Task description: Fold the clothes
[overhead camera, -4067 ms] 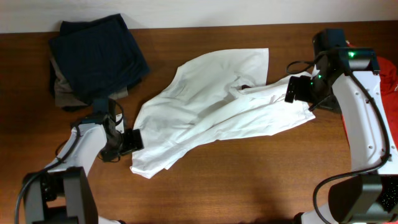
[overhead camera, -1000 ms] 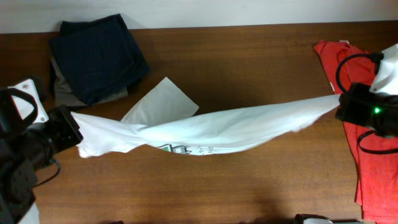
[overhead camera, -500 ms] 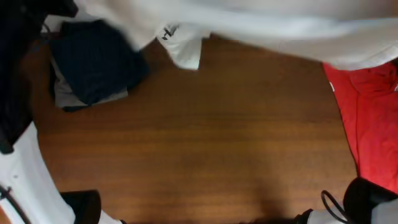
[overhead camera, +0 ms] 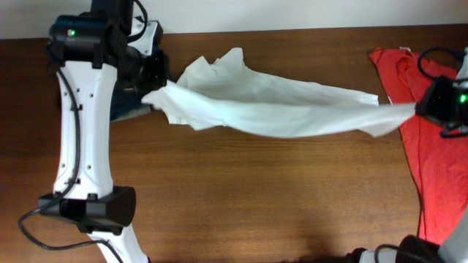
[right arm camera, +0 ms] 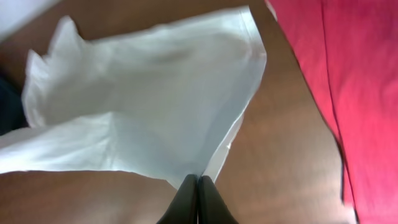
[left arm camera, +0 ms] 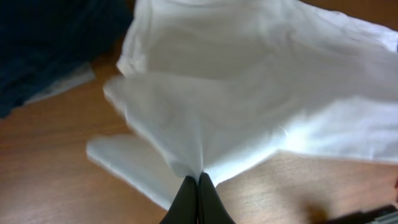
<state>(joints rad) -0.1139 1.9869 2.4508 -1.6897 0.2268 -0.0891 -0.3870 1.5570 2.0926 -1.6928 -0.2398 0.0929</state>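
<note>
**A:** Where is the white T-shirt (overhead camera: 270,109) sitting right now?

**B:** I am holding it stretched across the back half of the bench (overhead camera: 256,197), one end in each hand. It is running as a long, bunched band from left to right and sagging a little in the middle.

**A:** What are your left fingers (left arm camera: 199,200) doing?

**B:** They are pinching a gathered fold of the white cloth, pressed tight together with the fabric fanning out from their tips. They are holding it just beside the navy folded garment (left arm camera: 43,50), near the bench's back left corner.

**A:** And your right fingers (right arm camera: 198,200)?

**B:** They are clamping the other end the same way, closed on a corner of the cloth. The red-orange shirt (overhead camera: 431,183) is lying flat just to their right.

**A:** Is the shirt touching the bench?

**B:** I am seeing a wider flap spreading toward the back edge, but I cannot tell whether it is resting on the wood.
</note>
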